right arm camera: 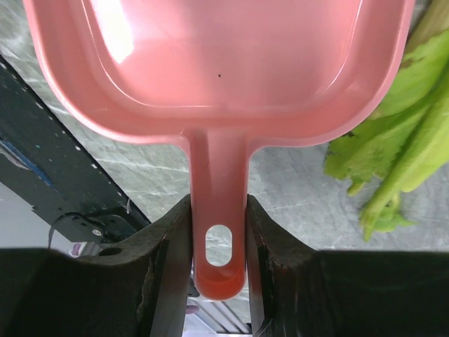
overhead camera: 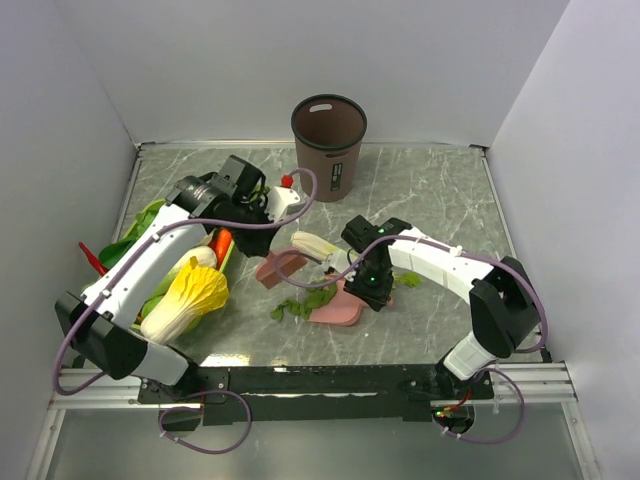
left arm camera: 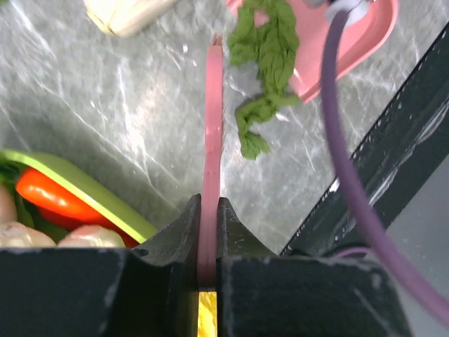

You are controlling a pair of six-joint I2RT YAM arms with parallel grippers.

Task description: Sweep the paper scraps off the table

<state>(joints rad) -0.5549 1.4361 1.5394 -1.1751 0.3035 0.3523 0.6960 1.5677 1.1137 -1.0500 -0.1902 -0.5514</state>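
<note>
No writing I can read in any of my three views. Only candidate is a small dark sticker [overhead camera: 338, 173] on the front of the brown bin [overhead camera: 328, 140] at the far end of the table [overhead camera: 450, 200]. It may carry pale print, but it is too small from the top camera to make out. Both wrist views show no lettering, numbers or brand marks.

Left fingers [left arm camera: 172, 242], right fingers [right arm camera: 165, 246]: firm grips

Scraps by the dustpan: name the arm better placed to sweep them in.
Likely left. Its jaws are shut on the sweeper, edge beside the scraps; the right merely holds the dustpan.
</note>
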